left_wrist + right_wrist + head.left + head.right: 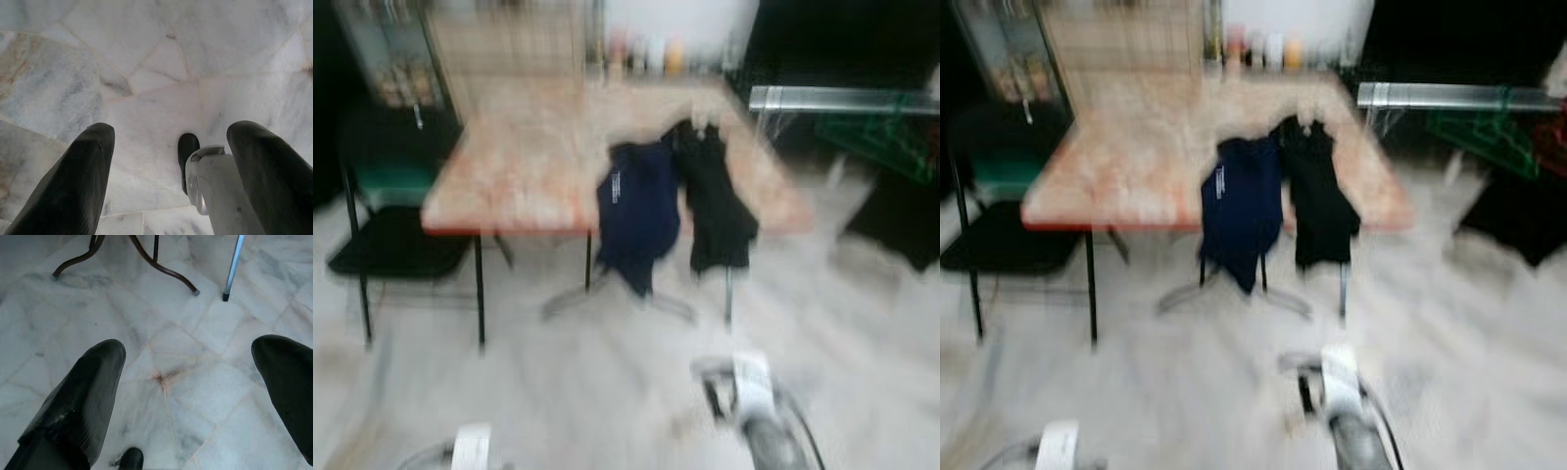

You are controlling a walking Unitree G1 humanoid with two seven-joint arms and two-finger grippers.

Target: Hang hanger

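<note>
The head views are blurred. A navy garment (636,211) and a black garment (717,201) droop over the near edge of a pinkish marble-patterned table (529,157); the blur hides any hanger in them. To the right runs a silver rail (842,98) with green wire shapes (886,137) under it. Both arms hang low, short of the table. My left gripper (173,132) is open over marble floor, nothing between its fingers (83,176). My right gripper (190,350) is open too, above bare tiles.
A black chair (396,235) stands at the table's left. Bottles (641,54) line the far edge. The table's curved base (146,254) and a thin metal leg (234,264) lie ahead of my right gripper. My own foot (188,152) is under the left one.
</note>
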